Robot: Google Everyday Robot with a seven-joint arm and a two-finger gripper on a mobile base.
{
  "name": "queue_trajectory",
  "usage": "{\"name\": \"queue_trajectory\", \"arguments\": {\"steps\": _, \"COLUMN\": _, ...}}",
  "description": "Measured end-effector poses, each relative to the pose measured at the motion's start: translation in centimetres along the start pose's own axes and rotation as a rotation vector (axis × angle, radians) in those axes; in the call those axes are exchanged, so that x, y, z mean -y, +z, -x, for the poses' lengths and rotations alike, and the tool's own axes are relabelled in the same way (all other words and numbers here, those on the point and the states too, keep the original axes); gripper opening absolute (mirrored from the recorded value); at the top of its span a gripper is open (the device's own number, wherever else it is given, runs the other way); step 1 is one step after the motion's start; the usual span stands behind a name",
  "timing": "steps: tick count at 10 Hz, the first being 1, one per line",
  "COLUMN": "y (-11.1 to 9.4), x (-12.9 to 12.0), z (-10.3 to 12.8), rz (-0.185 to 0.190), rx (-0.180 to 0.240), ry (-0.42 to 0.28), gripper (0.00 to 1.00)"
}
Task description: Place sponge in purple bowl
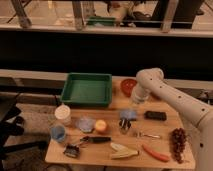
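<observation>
Landmark: green tray [86,89] at the back of the worktop [165,127].

Sponge [128,114]: light-blue block, in front of the tray's right front corner, lying flat with its long axis running roughly left-right; touching the metal cup [123,125] just in front of it.

Purple bowl: not identifiable (the red-orange bowl [128,86] sits right of the tray).

Arm: white, reaching in from the right, elbow raised, wrist turned downward. Gripper [136,100] hangs right of the tray, behind and above the sponge. Fingers: cannot tell whether spread or closed.

Gripper [135,101] hangs over the table [165,131], beside the red-orange bowl [128,86]
</observation>
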Motion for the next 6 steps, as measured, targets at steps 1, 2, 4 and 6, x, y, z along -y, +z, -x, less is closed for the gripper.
{"name": "queue_trajectory", "arguments": {"steps": 1, "y": 0.2, "x": -0.2, "z": 0.2, "rz": 0.006, "rx": -0.002, "ry": -0.01, "gripper": 0.54}}
{"name": "queue_trajectory", "arguments": {"steps": 2, "y": 0.5, "x": -0.4, "z": 0.5, "rz": 0.014, "rx": -0.004, "ry": -0.022, "gripper": 0.65}}
{"name": "queue_trajectory", "arguments": {"steps": 4, "y": 1.0, "x": -0.6, "z": 0.8, "rz": 0.029, "rx": -0.008, "ry": -0.035, "gripper": 0.79}}
{"name": "queue_trajectory", "arguments": {"steps": 6, "y": 1.5, "x": -0.8, "z": 0.9, "rz": 0.042, "rx": -0.011, "ry": -0.045, "gripper": 0.8}}
